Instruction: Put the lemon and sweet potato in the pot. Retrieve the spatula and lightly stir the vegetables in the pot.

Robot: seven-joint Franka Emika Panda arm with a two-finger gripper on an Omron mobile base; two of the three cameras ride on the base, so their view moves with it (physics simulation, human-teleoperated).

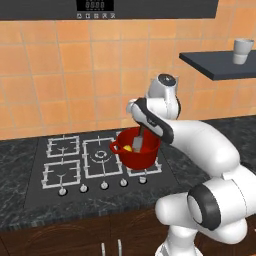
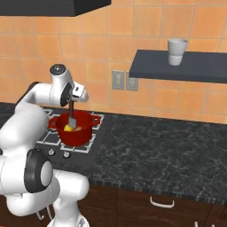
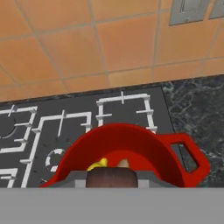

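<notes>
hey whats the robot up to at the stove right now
The gripper is shut on the spatula, held upright with its blade down inside the red pot on the stove. The lemon already lies in the pot, with a tan bit beside it that is probably the sweet potato. This looks like the stirring step.

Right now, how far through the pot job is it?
Done: lemon and a tan bit that looks like the sweet potato sit in the red pot on the stove. In hand: the pincer is shut on the spatula, blade down in the pot. Left: the light stir; progress can't be judged here.
</notes>
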